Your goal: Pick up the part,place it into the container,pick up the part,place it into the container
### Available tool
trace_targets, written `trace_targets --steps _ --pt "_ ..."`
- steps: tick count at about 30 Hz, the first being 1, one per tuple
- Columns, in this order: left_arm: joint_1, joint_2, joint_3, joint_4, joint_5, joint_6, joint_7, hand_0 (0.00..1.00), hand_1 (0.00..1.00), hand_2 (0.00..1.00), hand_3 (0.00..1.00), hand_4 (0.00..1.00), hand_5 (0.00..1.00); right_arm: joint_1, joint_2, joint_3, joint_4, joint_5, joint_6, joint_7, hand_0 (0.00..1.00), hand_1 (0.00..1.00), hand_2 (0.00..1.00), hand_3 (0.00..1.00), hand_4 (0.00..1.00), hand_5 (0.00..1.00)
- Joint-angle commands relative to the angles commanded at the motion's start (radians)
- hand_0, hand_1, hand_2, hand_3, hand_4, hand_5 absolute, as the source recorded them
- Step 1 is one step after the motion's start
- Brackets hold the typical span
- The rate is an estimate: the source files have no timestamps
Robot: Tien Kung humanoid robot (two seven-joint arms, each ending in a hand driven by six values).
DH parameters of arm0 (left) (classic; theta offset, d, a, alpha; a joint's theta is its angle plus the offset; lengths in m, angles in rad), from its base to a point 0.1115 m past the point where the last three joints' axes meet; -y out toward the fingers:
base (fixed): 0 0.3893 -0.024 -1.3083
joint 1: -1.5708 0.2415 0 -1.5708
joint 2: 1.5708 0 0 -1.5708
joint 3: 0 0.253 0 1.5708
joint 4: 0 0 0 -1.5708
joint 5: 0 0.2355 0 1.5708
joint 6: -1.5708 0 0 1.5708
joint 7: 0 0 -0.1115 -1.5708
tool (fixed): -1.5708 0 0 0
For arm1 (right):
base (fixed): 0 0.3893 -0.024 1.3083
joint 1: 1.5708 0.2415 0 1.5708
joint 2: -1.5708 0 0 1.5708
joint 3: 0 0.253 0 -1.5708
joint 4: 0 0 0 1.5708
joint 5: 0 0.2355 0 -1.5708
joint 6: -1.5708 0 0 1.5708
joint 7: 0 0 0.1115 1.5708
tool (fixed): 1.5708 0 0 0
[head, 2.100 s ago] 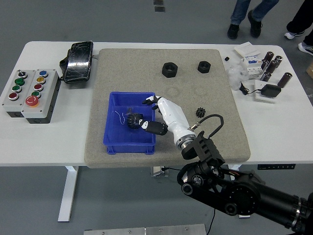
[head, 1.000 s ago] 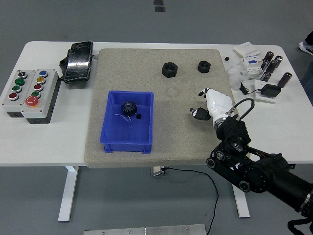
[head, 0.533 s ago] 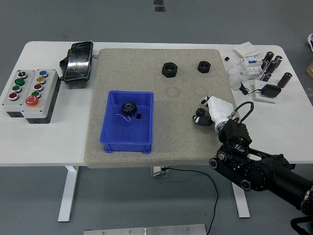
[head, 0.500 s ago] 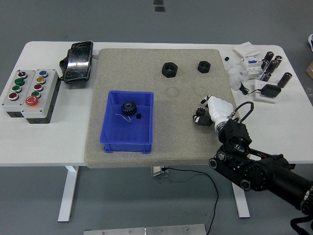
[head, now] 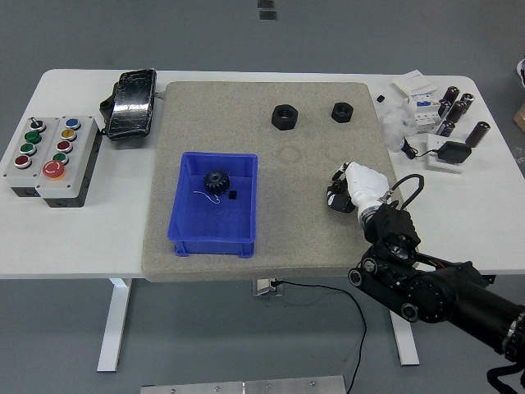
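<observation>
My right hand (head: 351,187) is low over the right side of the grey mat (head: 279,246), its white back toward the camera and its fingers (head: 338,176) curled down around a small black gear (head: 334,199). The gear sits at my fingertips, touching them, but whether I grip it or only cover it I cannot tell; its axis and facing are hidden too. In the blue bin (head: 212,238), well to the left, a larger black gear (head: 216,181) lies flat with its bore pointing up, a small black piece (head: 233,195) just beside it. Two black nuts (head: 285,116) rest flat near the mat's far edge, on the mat itself.
</observation>
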Motion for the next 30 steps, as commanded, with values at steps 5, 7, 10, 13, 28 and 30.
trace_targets --steps 5,7,10,13,28,30 --pt "0.000 0.000 0.004 0.000 -0.004 0.001 -0.002 0.631 0.546 0.527 0.599 0.633 0.317 -0.007 -0.014 0.032 0.069 -0.042 -0.016 -0.015 0.498 0.557 0.421 0.549 0.449 0.002" --pt "0.000 0.000 0.004 0.000 -0.005 0.001 -0.002 0.631 0.546 0.527 0.599 0.633 0.317 -0.009 -0.020 0.047 0.106 -0.062 -0.023 -0.022 0.498 0.557 0.421 0.549 0.449 0.002" --pt "0.001 -0.001 0.005 0.000 -0.006 0.001 -0.003 0.631 0.546 0.527 0.599 0.634 0.318 -0.011 -0.027 0.061 0.176 -0.093 -0.041 -0.028 0.495 0.557 0.420 0.546 0.453 0.002" --pt "0.001 -0.001 0.006 0.000 -0.007 0.001 -0.004 0.631 0.546 0.527 0.599 0.634 0.318 -0.008 -0.026 0.050 0.249 -0.088 -0.062 -0.013 0.495 0.557 0.420 0.546 0.453 0.002" --pt "0.001 0.000 0.028 0.000 -0.025 0.000 -0.009 0.631 0.548 0.527 0.599 0.639 0.322 0.039 0.066 -0.132 0.367 0.131 -0.122 0.170 0.616 0.655 0.656 0.668 0.622 0.017" --pt "0.002 0.000 0.031 0.000 -0.027 0.000 -0.010 0.631 0.548 0.527 0.599 0.639 0.322 0.039 0.069 -0.136 0.363 0.144 -0.118 0.178 0.616 0.655 0.656 0.668 0.622 0.017"
